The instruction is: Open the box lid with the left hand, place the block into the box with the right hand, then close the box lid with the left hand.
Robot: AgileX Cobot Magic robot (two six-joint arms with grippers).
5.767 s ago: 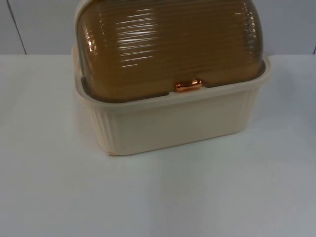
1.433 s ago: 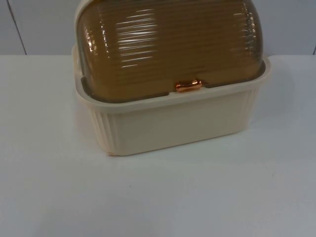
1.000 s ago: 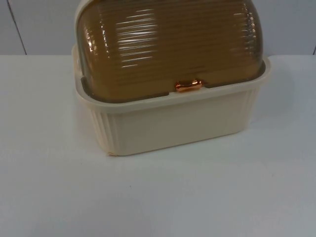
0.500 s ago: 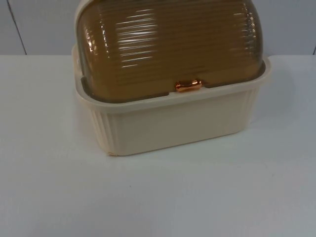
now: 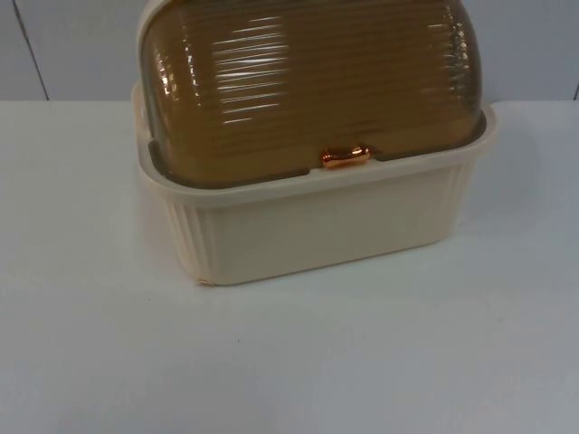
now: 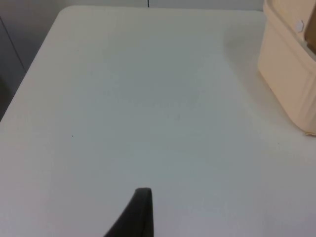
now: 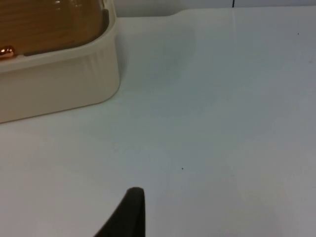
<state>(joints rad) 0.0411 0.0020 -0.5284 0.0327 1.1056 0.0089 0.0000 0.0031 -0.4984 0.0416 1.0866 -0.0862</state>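
A cream ribbed box [image 5: 317, 226] stands at the back middle of the white table. Its domed amber lid [image 5: 308, 81] is down, resting on the rim all along the front. A small copper handle [image 5: 346, 156] sits at the lid's front edge. My left gripper [image 6: 140, 217] hangs over bare table to the left of the box [image 6: 291, 74], well apart from it. My right gripper [image 7: 129, 215] hangs over bare table to the right of the box [image 7: 59, 84], also apart; the lid [image 7: 49, 24] and its handle [image 7: 6, 51] are seen from that side. Both arms wait.
The white table [image 5: 289, 362] stretches wide in front of the box and on both sides. A grey partition wall [image 5: 72, 45] closes off the table right behind the box. The table's left edge [image 6: 27, 79] drops off beyond the left gripper.
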